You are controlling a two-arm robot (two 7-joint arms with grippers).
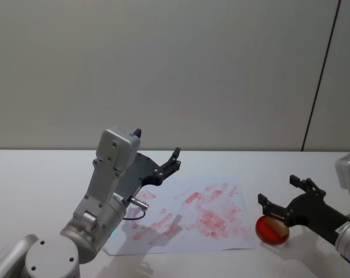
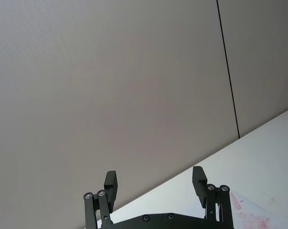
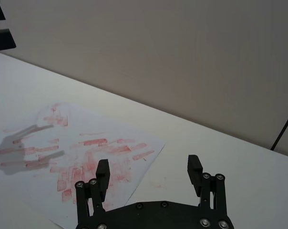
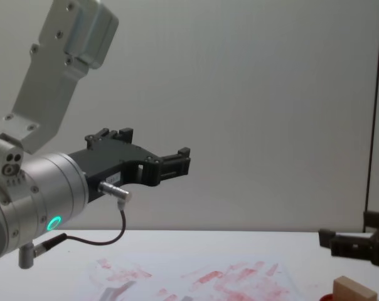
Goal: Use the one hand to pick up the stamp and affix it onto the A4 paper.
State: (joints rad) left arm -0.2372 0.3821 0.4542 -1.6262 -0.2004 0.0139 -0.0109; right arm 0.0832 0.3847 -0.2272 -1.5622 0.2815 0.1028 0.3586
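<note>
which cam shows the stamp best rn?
Chest view: the stamp shows as a tan block at the lower right, just below the open right gripper. In the head view that gripper hangs over the ink pad, covering much of it.

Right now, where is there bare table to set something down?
Bare white table lies left of the A4 paper and behind it to the wall. The right is crowded: the stamp sits on the red ink pad under the open right claw. Left claw hovers open above.
</note>
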